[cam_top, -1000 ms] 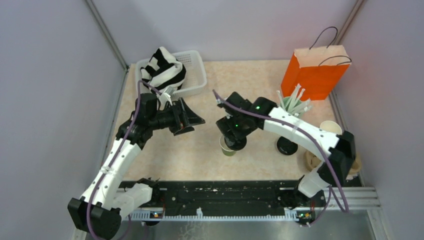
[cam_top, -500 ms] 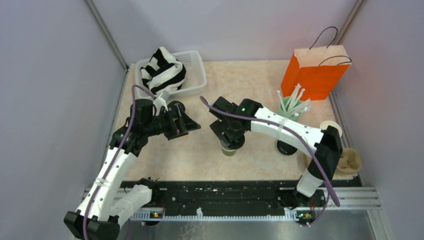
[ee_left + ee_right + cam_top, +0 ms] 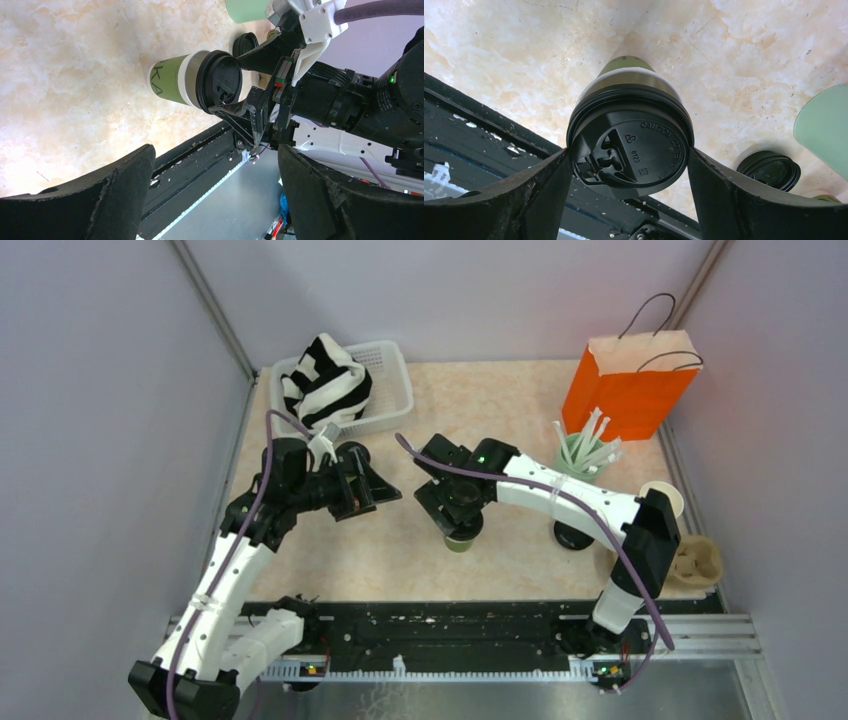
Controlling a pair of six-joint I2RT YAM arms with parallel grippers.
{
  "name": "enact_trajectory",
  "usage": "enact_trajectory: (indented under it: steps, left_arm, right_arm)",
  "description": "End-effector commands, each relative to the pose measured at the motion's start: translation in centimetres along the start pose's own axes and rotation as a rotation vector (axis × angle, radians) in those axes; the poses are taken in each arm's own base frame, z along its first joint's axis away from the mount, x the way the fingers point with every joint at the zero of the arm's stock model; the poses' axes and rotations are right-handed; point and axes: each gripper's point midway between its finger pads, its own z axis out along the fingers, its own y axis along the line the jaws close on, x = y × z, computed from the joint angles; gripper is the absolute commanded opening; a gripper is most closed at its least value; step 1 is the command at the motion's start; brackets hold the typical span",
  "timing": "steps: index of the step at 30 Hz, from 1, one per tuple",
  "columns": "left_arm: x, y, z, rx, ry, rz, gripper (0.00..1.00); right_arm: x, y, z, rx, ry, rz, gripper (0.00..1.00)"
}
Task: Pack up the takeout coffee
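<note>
A dark green paper cup (image 3: 459,544) with a black lid (image 3: 630,145) stands upright on the table's middle. My right gripper (image 3: 461,524) comes down over it, and its fingers (image 3: 549,185) touch the lid's rim on both sides. The cup also shows in the left wrist view (image 3: 172,85). A second black lid (image 3: 572,535) lies loose on the table to the right. A cream cup mouth (image 3: 668,497) shows behind the right arm; its outside is hidden. My left gripper (image 3: 378,488) is open and empty, left of the cup and pointing at it.
An orange paper bag (image 3: 628,380) stands at the back right. A pale mint tumbler of white straws (image 3: 582,455) is in front of it. A white basket (image 3: 392,390) with striped cloth sits at the back left. A cardboard cup carrier (image 3: 697,562) lies at the right edge.
My right arm has shifted slightly left and its gripper has stayed over the cup's lid. My left gripper drew back slightly to the left. The cup stayed in place.
</note>
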Motion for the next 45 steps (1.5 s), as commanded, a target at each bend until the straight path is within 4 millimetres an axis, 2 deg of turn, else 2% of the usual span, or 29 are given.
enact_trajectory:
  steps: [1, 11, 35, 45]
  left_arm:
    - [-0.7, -0.8, -0.2, 0.021, -0.015, 0.033, 0.98]
    - [-0.6, -0.9, -0.3, 0.025, -0.015, 0.031, 0.98]
    - [-0.6, -0.9, -0.1, 0.03, -0.011, 0.03, 0.98]
    - [-0.4, -0.8, 0.1, 0.04, -0.001, 0.019, 0.98]
  right_arm:
    - [-0.5, 0.6, 0.0, -0.017, -0.026, -0.016, 0.8]
    - [0.2, 0.5, 0.8, -0.007, 0.001, -0.017, 0.81]
    - [0.4, 0.9, 1.9, -0.015, 0.013, -0.019, 0.84]
    - [-0.3, 0.7, 1.5, -0.003, -0.008, -0.011, 0.86]
